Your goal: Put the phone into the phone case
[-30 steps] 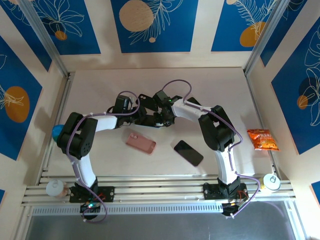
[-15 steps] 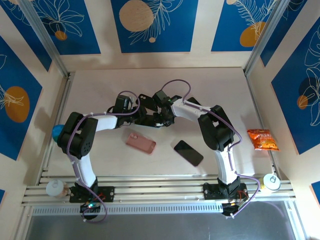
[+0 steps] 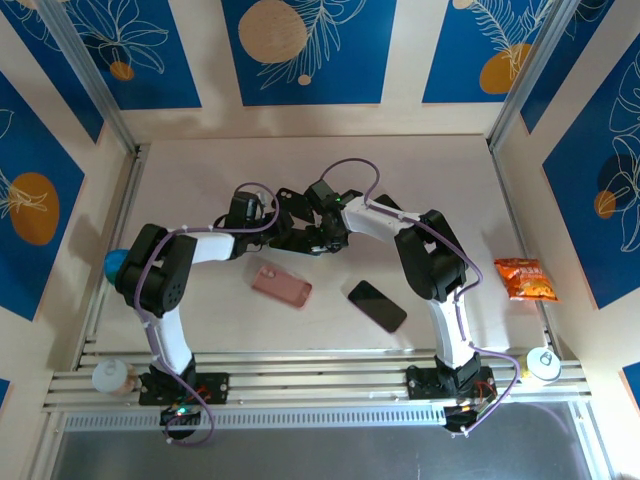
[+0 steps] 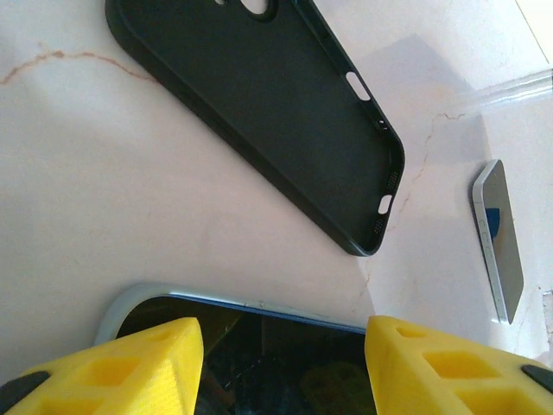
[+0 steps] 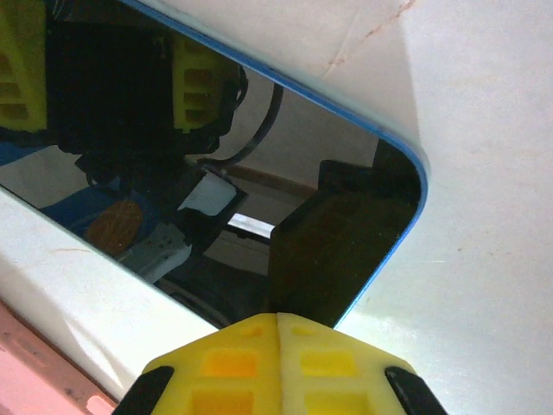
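Phone [image 5: 216, 173] with a blue rim lies flat near the middle of the table [image 3: 430, 170], shiny dark screen up. We see both arms bent over it. The left gripper [image 4: 281, 335] has its yellow fingers spread apart above one end of the phone. The right gripper [image 5: 278, 327] has its fingers pressed together, with the tip by a corner of the phone. A black case [image 4: 259, 112] lies near the phone, hollow side up, not touching it. A pink case [image 3: 281, 285] lies closer to the near edge.
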